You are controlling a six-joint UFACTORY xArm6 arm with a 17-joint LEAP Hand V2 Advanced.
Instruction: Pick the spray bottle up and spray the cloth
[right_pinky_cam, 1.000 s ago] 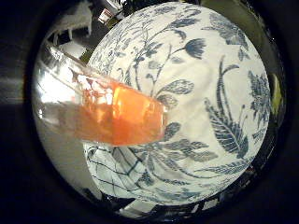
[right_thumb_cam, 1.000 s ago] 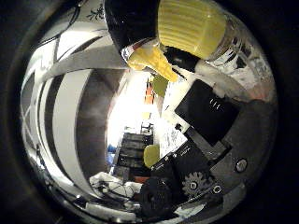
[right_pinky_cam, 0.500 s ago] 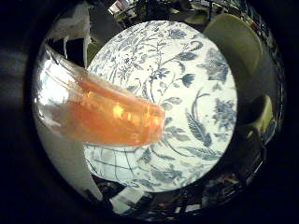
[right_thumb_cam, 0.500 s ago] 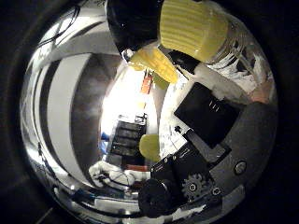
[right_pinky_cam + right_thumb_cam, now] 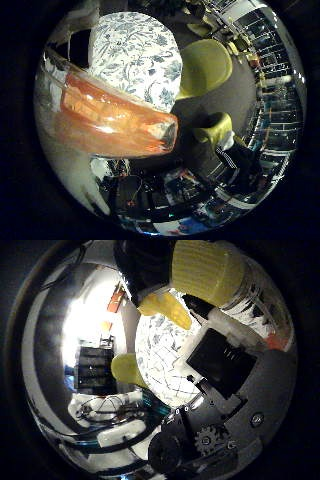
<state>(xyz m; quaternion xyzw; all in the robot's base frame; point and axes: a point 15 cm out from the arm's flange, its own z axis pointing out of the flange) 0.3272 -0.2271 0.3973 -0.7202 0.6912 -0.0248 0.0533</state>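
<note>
1. Close against the palm, the right hand (image 5: 225,405) shows its black and white finger parts and a small gear, with the fingers curled around the spray bottle (image 5: 115,122).
2. From the little finger side, the bottle's clear body with orange liquid fills much of the view, lying across it, so it is held right at the palm.
3. From the thumb side, the bottle's ribbed yellow cap (image 5: 207,272) and yellow trigger (image 5: 165,309) sit at the edge of the view, with a black finger part just beside the trigger.
4. Beyond the bottle is a round table (image 5: 135,55) covered in a white cloth with a blue floral pattern; it lies well apart from the hand.
5. Just beside the table stands a yellow-green chair (image 5: 207,65), and a second chair of the same colour (image 5: 215,131) stands further off on the dark floor (image 5: 240,95).
6. Around these, the room shows a dark shelving unit (image 5: 92,367) beside a very bright area, and rows of shelving (image 5: 272,100) along the far side.
</note>
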